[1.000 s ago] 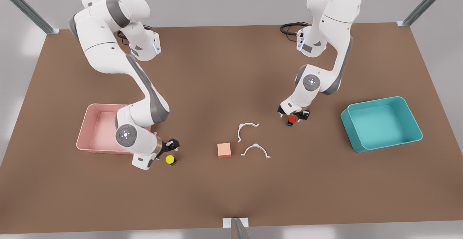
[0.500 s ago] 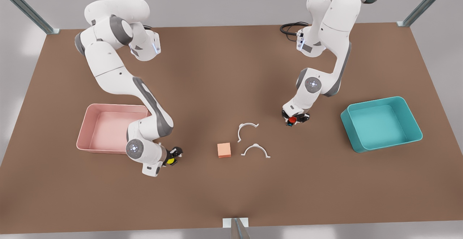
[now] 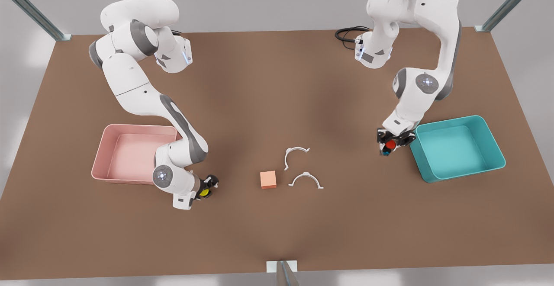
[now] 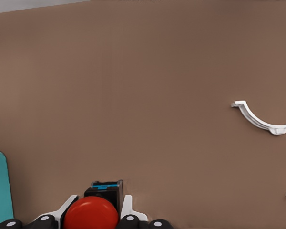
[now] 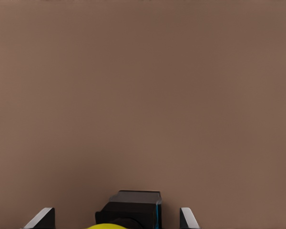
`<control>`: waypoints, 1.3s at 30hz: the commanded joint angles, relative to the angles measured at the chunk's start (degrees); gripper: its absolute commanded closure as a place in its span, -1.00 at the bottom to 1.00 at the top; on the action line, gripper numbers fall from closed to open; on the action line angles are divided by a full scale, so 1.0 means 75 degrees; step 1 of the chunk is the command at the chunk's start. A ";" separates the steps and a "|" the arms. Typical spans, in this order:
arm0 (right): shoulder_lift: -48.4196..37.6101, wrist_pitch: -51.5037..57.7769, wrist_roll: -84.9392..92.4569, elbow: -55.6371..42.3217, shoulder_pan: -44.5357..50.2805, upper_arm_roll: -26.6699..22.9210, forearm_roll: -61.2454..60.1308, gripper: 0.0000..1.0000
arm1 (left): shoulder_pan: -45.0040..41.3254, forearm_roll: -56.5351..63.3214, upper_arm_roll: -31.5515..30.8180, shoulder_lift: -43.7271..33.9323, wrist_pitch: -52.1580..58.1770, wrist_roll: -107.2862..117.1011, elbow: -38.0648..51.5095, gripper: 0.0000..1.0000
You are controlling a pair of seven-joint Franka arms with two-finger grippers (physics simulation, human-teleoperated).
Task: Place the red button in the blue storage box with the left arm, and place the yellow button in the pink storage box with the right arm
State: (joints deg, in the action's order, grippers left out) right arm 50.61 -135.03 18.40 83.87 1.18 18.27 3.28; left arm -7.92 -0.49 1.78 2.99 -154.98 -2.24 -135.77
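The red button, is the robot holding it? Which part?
Yes. The left tool is shut on the red button, gripping the sides of its black base. The right tool sits open around the yellow button.

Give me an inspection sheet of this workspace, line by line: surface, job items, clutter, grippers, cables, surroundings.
Surface: brown table, flat, no spills seen.
Job's things: red button held beside the blue storage box, not yet over it; yellow button on the table near the pink storage box. Nothing seen in either box.
Clutter: orange block and two white curved clips mid-table.
Grippers: left gripper shut on the red button; right gripper around the yellow button, fingers apart from it in the right wrist view.
Cables: black cable coiled at the left arm's base.
Surroundings: grey walls, metal frame posts at the corners.
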 commanded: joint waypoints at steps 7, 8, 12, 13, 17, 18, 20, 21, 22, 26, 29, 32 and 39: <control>-0.0010 -0.0242 0.0664 0.0032 -0.0005 0.0001 -0.0004 0.03 | 0.2122 -0.0415 0.0021 0.0199 0.0801 -0.5959 0.0137 -0.09; -0.0033 -0.0230 0.0653 0.0020 0.0007 0.0013 -0.0004 0.04 | 0.2217 -0.0415 0.0021 0.0328 0.0812 -0.6042 0.0243 -0.10; -0.0373 -0.0090 0.0571 0.0020 -0.0485 0.0610 -0.0004 0.09 | 0.2439 -0.0426 0.0267 0.1055 0.0801 -0.6639 0.0876 -0.65; -0.0630 0.0144 0.0349 -0.0015 -0.0485 0.0610 -0.0004 0.09 | 0.2498 -0.0953 0.0279 0.1383 0.0801 -0.6628 0.0970 -1.00; -0.1766 0.1245 -0.0554 0.0172 -0.0743 0.0587 0.0055 0.09 | 0.2440 -0.1024 0.0267 0.0938 0.4535 -0.5494 0.2807 -1.00; -0.2329 0.1281 -0.0730 0.0710 -0.0895 0.0564 0.0055 0.08 | 0.2159 -0.1013 0.0243 0.0949 0.5839 -0.4133 0.3922 -1.00; -0.3044 0.1270 -0.1011 0.1648 -0.1270 0.0552 0.0066 0.07 | 0.1643 -0.1024 0.0243 0.1008 0.6531 -0.2293 0.5070 -1.00; -0.3302 0.1258 -0.1396 0.1988 -0.1317 0.0540 0.0194 0.07 | 0.1468 -0.0966 0.0243 0.1008 0.6800 -0.1836 0.5421 -1.00; -0.3478 0.1223 -0.1597 0.2363 -0.1516 0.0552 0.0453 0.05 | 0.1268 -0.0661 0.0243 0.1031 0.7491 -0.1367 0.6031 -1.00; -0.4614 0.0531 -0.1843 0.4226 -0.2266 0.0563 0.0453 0.01 | 0.0366 -0.0486 0.0653 0.1804 0.8981 0.0028 0.7989 -1.00; -0.5541 0.0508 -0.2019 0.5328 -0.2618 0.0587 0.0453 0.01 | 0.0318 -0.0380 0.0583 0.2039 0.8946 0.0685 0.8083 -1.00; -0.5307 0.0133 -0.1996 0.5563 -0.2958 0.0575 0.0453 -0.05 | 0.0330 -0.0391 0.0583 0.2074 0.8899 0.0650 0.8083 -1.00; -0.4721 0.0238 -0.2007 0.4990 -0.3286 0.0540 0.0453 -1.00 | 0.0318 -0.0391 0.0583 0.2098 0.8910 0.0615 0.8083 -1.00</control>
State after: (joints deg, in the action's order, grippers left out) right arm 15.11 -132.91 9.37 121.57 -23.57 22.34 6.84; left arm -5.52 -3.50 6.09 18.79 -90.02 -9.65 -75.18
